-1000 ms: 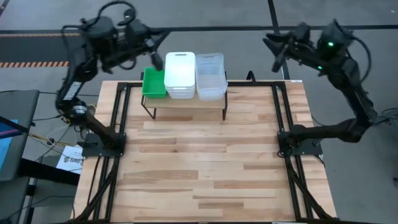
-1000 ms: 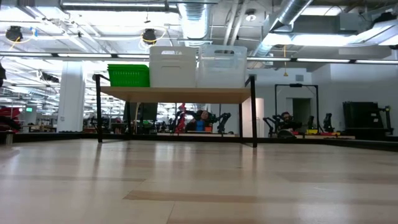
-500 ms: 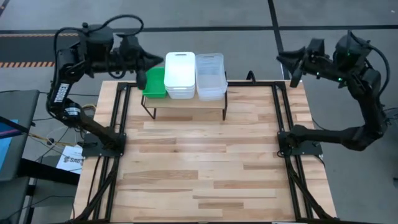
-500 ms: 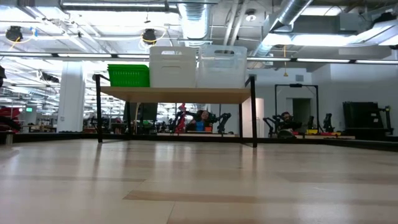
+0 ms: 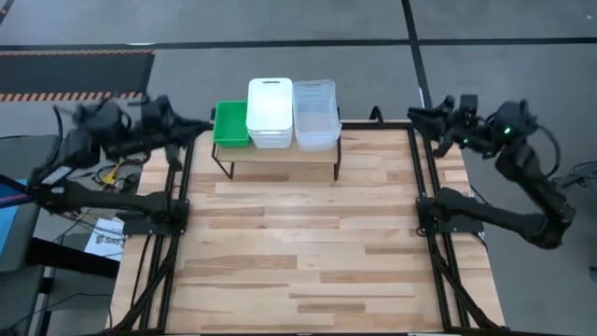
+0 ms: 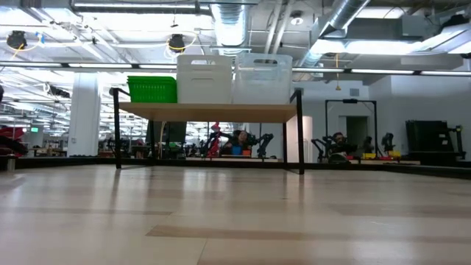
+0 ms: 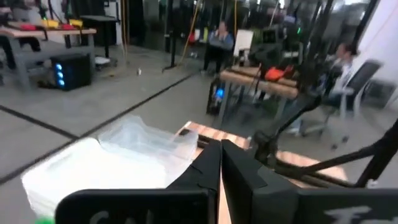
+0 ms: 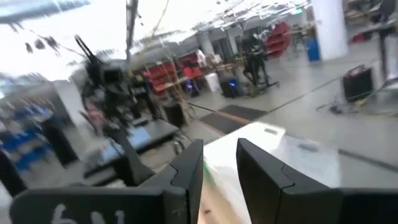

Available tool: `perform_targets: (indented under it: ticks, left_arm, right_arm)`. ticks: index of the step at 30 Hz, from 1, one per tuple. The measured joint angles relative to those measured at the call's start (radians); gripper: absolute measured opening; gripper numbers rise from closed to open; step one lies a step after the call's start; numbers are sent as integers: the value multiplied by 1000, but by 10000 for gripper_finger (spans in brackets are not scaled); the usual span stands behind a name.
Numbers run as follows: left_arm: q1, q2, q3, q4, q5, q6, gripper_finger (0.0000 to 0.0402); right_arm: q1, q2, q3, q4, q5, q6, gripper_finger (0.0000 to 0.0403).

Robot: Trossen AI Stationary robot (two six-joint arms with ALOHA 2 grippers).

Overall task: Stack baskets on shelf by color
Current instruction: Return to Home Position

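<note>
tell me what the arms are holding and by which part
Nothing. The left tool is shut and empty, the right tool open and empty; the baskets sit on the shelf.

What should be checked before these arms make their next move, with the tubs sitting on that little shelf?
1. Green tubs at one end of the shelf: ok.
2. White tubs in the middle, stacked squarely: ok.
3. Clear tubs at the other end, right beside the white ones: ok.
4. Three tubs in each stack: cannot tell.
5. Left gripper apart from the shelf, shut, holding nothing: ok.
6. Right gripper apart from the shelf, open, holding nothing: ok.
</note>
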Motion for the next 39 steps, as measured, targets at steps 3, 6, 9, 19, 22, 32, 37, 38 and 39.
perform_targets:
  ticks: [3, 6, 9, 19, 22, 32, 37, 38, 39]
  left_arm:
    - [-7, -154, -242, 148, -1, -68, 0]
    - [-7, -286, -447, 212, 2, -136, 0]
    - [-6, -409, -606, 273, 12, -193, 0]
    - [-7, -740, -1015, 450, 39, -273, 0]
    - [-6, -827, -1094, 474, 42, -287, 0]
    - [-8, -836, -1197, 505, 57, -286, 0]
    - [-9, -841, -1284, 577, 116, -299, 0]
    - [-10, -841, -1300, 595, 128, -301, 0]
    - [-10, -843, -1311, 597, 135, -303, 0]
  right_arm:
    - [27, -81, -164, 118, 7, 94, 120]
    - [49, -160, -298, 197, 11, 159, 120]
    - [75, -233, -407, 262, 21, 226, 120]
    - [220, -514, -728, 415, 49, 263, 120]
    - [259, -616, -814, 453, 50, 254, 120]
    - [410, -617, -1016, 674, 83, 184, 120]
    - [519, -615, -1088, 771, 142, 118, 120]
    - [541, -614, -1088, 764, 173, 101, 120]
    - [562, -613, -1088, 767, 197, 78, 120]
